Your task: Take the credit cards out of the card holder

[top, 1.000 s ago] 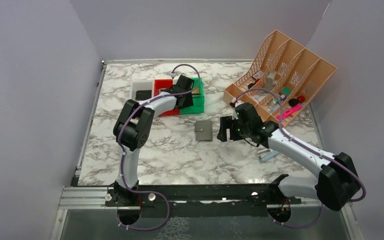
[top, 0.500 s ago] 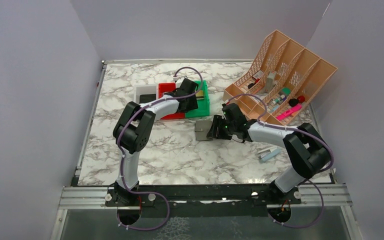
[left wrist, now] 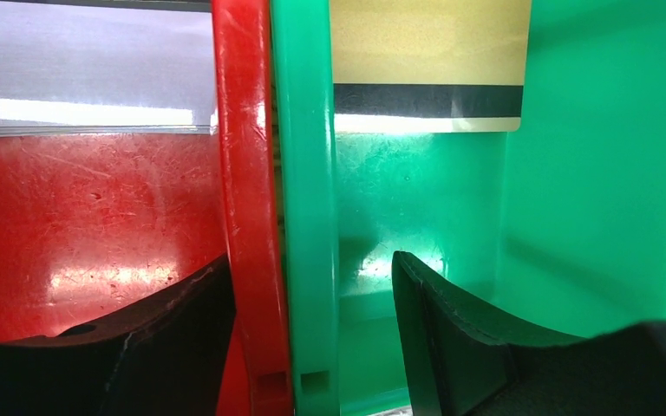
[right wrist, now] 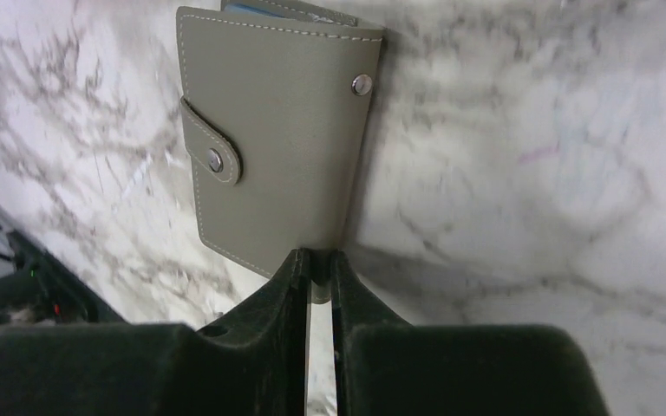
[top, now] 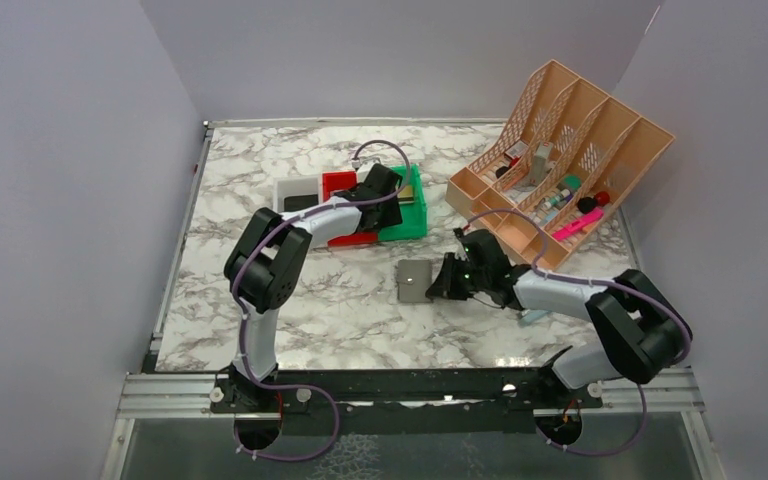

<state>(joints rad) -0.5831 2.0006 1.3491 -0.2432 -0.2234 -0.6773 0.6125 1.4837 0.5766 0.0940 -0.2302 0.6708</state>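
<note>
The card holder [top: 415,281] [right wrist: 269,147] lies folded on the marble, grey side up, its snap strap showing. My right gripper [top: 441,278] [right wrist: 316,260] is shut on its near right corner. My left gripper [top: 385,195] [left wrist: 312,260] stands open astride the touching walls of the red bin [left wrist: 243,173] and the green bin [left wrist: 303,173], one finger inside each. A gold credit card [left wrist: 429,61] with a black stripe lies in the green bin. A pale card [left wrist: 95,78] lies in the red bin. A black card [top: 298,203] rests in the white bin [top: 282,186].
A tan slotted rack [top: 560,150] holding small items stands at the back right, close behind my right arm. A small pale-blue stick [top: 538,312] lies on the table under the right forearm. White walls enclose the table.
The right gripper went left to the card holder and shut on its corner; the holder slid slightly nearer. The row of bins shifted right and nearer along with the left gripper.
</note>
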